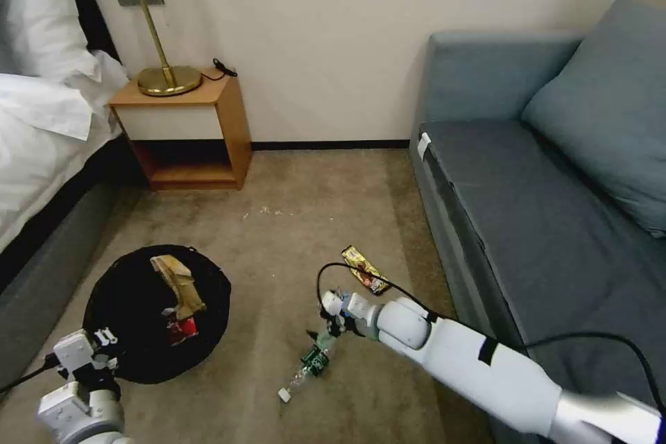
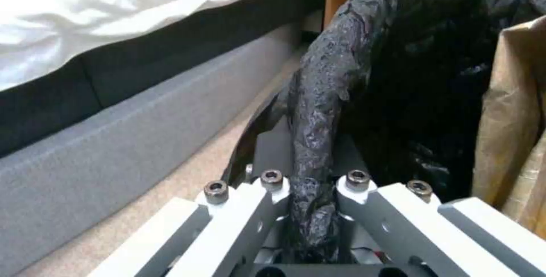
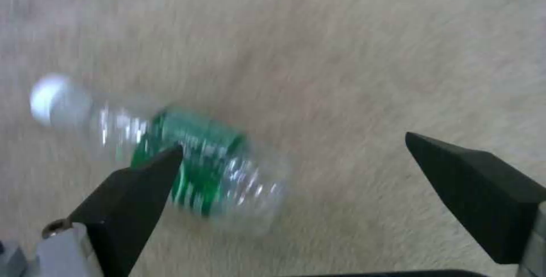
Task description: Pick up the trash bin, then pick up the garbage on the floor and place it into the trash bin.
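While our left gripper [image 2: 310, 208] pinches the bag-covered rim of the trash bin [image 1: 125, 305], its fingers [image 2: 239, 208] closed on the black plastic, our right gripper [image 3: 293, 153] hangs over the carpet [image 1: 291, 222] with its two dark fingertips [image 3: 142, 183] spread wide apart and nothing between them. We see the bin at our left, near the grey base of the bed [image 1: 41, 291]. Inside it a brown paper bag [image 1: 182, 284] leans up against the black lining, and a red-and-white snack packet [image 1: 182, 329] lies just beside the bag's lower end.

Under our right gripper [image 1: 331, 322] lies a small clear bottle [image 3: 170, 153] with a green label, on its side on the carpet. In the right wrist view one fingertip overlaps the label, but we cannot tell whether it touches the bottle. In the head view the bottle [image 1: 309, 364] runs from the gripper toward us, white cap nearest us.

A yellow-brown candy wrapper [image 1: 364, 269] lies flat on the carpet beyond the gripper, near the front of the grey sofa [image 1: 541, 222]. A wooden nightstand [image 1: 187, 132] with a brass lamp [image 1: 156, 35] stands against the far wall.
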